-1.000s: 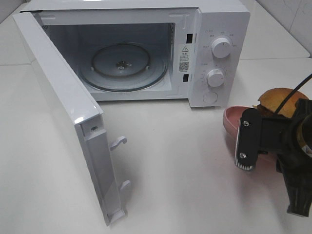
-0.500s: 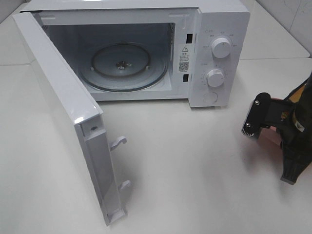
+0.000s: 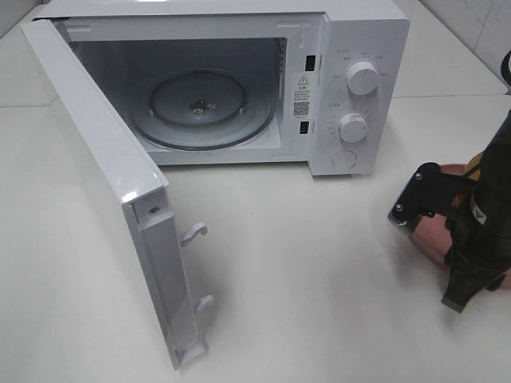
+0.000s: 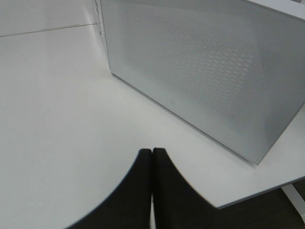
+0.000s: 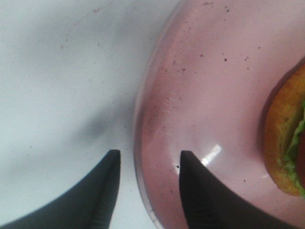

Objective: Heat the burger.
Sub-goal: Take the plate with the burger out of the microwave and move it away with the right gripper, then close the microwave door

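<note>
The burger (image 5: 286, 138) lies on a pink plate (image 5: 214, 71); only its golden bun edge and some green lettuce show in the right wrist view. My right gripper (image 5: 150, 152) is open and low over the plate's rim, with one finger (image 5: 107, 191) outside the rim and the other over the plate's inside. Nothing is held between them. In the exterior high view my right arm (image 3: 479, 231) covers the burger, and only the plate's near edge (image 3: 423, 239) shows. My left gripper (image 4: 152, 151) is shut and empty.
The white microwave (image 3: 359, 48) stands at the back with its door (image 3: 104, 167) swung wide open toward the front left. Its glass turntable (image 3: 204, 108) is bare. The left wrist view shows the microwave's perforated open door (image 4: 205, 71) close by.
My right arm has dropped down to the plate and its jaws have spread apart. The burger, visible above the arm earlier, is now hidden behind it in the exterior high view.
</note>
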Controlling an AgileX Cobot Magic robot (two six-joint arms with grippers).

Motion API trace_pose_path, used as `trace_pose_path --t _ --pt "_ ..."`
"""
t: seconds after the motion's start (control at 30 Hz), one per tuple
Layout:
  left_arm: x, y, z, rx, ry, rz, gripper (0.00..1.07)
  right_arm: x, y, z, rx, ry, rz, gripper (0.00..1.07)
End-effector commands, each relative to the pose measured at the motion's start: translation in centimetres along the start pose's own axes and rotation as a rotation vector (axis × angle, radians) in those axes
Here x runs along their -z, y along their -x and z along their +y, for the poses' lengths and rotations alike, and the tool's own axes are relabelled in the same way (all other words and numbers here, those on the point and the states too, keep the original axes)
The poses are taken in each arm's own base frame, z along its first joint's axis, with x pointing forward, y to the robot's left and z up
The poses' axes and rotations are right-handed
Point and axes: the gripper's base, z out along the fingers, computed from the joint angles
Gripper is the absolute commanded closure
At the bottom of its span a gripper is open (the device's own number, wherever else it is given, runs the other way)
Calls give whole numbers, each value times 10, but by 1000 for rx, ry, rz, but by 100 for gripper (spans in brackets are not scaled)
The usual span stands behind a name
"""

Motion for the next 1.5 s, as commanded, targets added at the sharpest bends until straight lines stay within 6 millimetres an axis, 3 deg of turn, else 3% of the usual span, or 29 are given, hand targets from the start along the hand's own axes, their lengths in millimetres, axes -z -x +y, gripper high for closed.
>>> trace_pose_path --t 0.03,0.27,0.33,0.43,0.57,0.67,0.73,0.8,0.83,0.93,1.0,1.03,1.07,1.1,1.17,1.2,1.23,1.27,1.33,1.43,1.5 --pt "2 -1 -1 -1 -6 -34 106 16 8 -10 -193 15 -9 50" --pt "2 -1 -1 -1 -6 -34 106 52 20 -24 -449 81 21 48" --pt "2 -1 -1 -1 -6 -34 106 80 28 -31 -522 154 16 45" --pt "2 -1 -1 -1 -6 -34 106 86 30 -32 -526 171 14 44" --pt "2 -1 -1 -1 -6 -34 106 113 37 -44 -541 196 18 42" --pt "2 -1 -1 -1 -6 -34 106 115 37 -48 -555 197 21 42" --pt "2 -1 -1 -1 -6 -34 106 119 26 -66 -651 243 24 42" --pt "2 -1 -1 -1 -6 -34 106 120 21 -71 -690 261 18 42" --pt "2 -1 -1 -1 -6 -34 106 122 8 -82 -772 298 5 42" --pt "2 -1 -1 -1 -6 -34 106 125 2 -86 -803 316 -7 42" --pt "2 -1 -1 -1 -6 -34 106 143 -21 -98 -883 306 -63 42" --pt "2 -1 -1 -1 -6 -34 106 143 -21 -98 -883 306 -63 42" --pt "2 -1 -1 -1 -6 -34 106 157 -32 -100 -905 278 -100 42" --pt "2 -1 -1 -1 -6 -34 106 157 -32 -100 -905 278 -100 42" --pt "2 -1 -1 -1 -6 -34 106 180 -46 -95 -904 223 -147 42" --pt "2 -1 -1 -1 -6 -34 106 180 -46 -95 -904 223 -147 42" --pt "2 -1 -1 -1 -6 -34 106 195 -55 -91 -900 185 -180 42" --pt "2 -1 -1 -1 -6 -34 106 195 -55 -91 -900 185 -180 42" --pt "2 -1 -1 -1 -6 -34 106 213 -71 -81 -903 130 -234 42" --pt "2 -1 -1 -1 -6 -34 106 218 -82 -72 -904 110 -250 42" --pt "2 -1 -1 -1 -6 -34 106 221 -96 -54 -905 100 -271 42"
